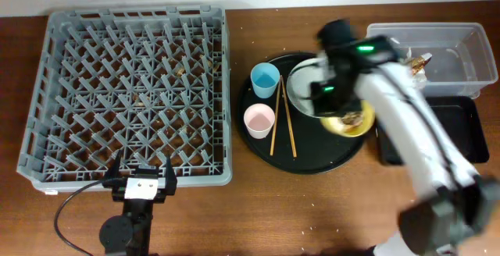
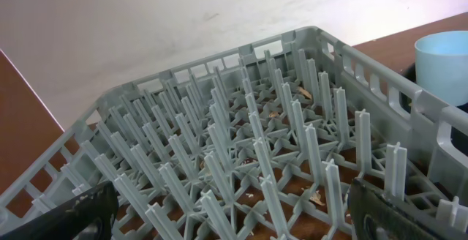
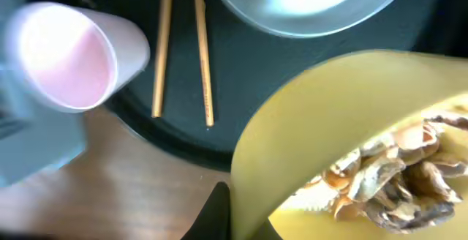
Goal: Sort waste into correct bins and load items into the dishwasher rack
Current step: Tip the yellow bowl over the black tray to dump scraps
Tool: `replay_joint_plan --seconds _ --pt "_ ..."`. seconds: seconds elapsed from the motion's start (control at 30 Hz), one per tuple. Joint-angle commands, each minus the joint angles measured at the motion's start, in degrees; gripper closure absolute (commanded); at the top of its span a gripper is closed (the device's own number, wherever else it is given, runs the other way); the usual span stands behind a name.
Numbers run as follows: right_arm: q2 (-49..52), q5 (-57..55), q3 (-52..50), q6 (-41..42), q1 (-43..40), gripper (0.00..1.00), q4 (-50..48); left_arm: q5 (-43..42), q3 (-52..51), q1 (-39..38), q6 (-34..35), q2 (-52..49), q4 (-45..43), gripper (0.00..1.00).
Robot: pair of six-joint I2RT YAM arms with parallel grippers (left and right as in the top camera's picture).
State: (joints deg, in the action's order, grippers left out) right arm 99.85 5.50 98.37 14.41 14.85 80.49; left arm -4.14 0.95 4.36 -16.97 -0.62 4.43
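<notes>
While the left gripper [image 1: 141, 179] hangs wide open at the near edge of the big grey rack [image 1: 133, 92], the right gripper [image 1: 340, 112] is over the round black tray [image 1: 312, 162]. It is closed narrow on the rim of the yellow bowl [image 3: 307, 123]. One dark finger [image 3: 216, 212] presses the outside of the bowl wall, and the other is inside the bowl. Brown and beige scraps [image 3: 395, 174] lie inside the bowl. The bowl is at the right side of the round tray, just beside the pale plate [image 1: 301, 92]. I cannot tell if it touches the tray. Two wooden chopsticks [image 1: 281, 127] lie side by side left of the plate. The blue cup [image 1: 266, 79] and the pink cup [image 1: 259, 120] stand upright left of the chopsticks, the blue one farther back. The clear tub [image 1: 461, 41] sits at the far right of the worktop [image 1: 250, 209], and a small brown-gold bit [image 1: 419, 63] lies in it. The black tray [image 1: 461, 131] sits just in front of the tub, partly under the arm. No dishes are in the rack, only a few tiny crumbs [image 2: 303, 94] on its floor.
</notes>
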Motion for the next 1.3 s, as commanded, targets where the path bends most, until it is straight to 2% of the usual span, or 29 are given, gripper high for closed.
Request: replay_joint_plan --seconds 0.0,0.17,0.23,0.33,0.5,0.6,0.77,0.87,0.97,1.03,1.17,1.23,1.27 --pt "-6.0 8.2 1.1 -12.4 -9.9 0.96 0.9 -0.6 -0.4 0.3 -0.5 0.3 -0.1 0.00" --pt "-4.6 25.1 -2.9 -26.4 -29.3 0.96 -1.0 -0.6 -0.4 0.3 -0.5 0.3 -0.1 0.00" --pt "-3.4 29.6 -6.2 -26.7 -35.7 0.96 -4.4 -0.6 -0.4 0.3 -0.5 0.3 -0.1 0.00" --pt "-0.8 44.0 -13.8 -26.6 -44.0 0.96 -14.2 -0.6 -0.4 0.3 -0.5 0.3 -0.1 0.00" --pt "4.8 58.4 -21.0 -26.2 -52.0 0.96 -24.7 -0.6 -0.4 0.3 -0.5 0.3 -0.1 0.00" --pt "7.1 63.9 -22.1 -25.8 -55.4 0.96 -25.4 -0.6 -0.4 0.3 -0.5 0.3 -0.1 0.00" --pt "10.9 75.3 -22.2 -19.3 -60.7 0.96 -24.6 -0.6 -0.4 0.3 -0.5 0.3 -0.1 0.00" --pt "12.9 79.3 -22.2 -14.4 -62.6 0.96 -24.6 -0.6 -0.4 0.3 -0.5 0.3 -0.1 0.00" --pt "13.7 81.8 -22.2 -4.6 -64.4 0.96 -24.4 -0.6 -0.4 0.3 -0.5 0.3 -0.1 0.00" --pt "13.7 81.8 -22.2 -4.5 -65.1 0.96 -25.1 -0.6 -0.4 0.3 -0.5 0.3 -0.1 0.00" --pt "13.7 83.4 -22.2 -11.2 -65.5 0.96 -24.5 -0.6 -0.4 0.3 -0.5 0.3 -0.1 0.00" --pt "13.7 83.4 -22.2 -10.2 -65.5 0.96 -26.4 -0.6 -0.4 0.3 -0.5 0.3 -0.1 0.00" --pt "13.7 83.4 -22.2 -10.5 -65.5 0.96 -23.3 -0.6 -0.4 0.3 -0.5 0.3 -0.1 0.00"
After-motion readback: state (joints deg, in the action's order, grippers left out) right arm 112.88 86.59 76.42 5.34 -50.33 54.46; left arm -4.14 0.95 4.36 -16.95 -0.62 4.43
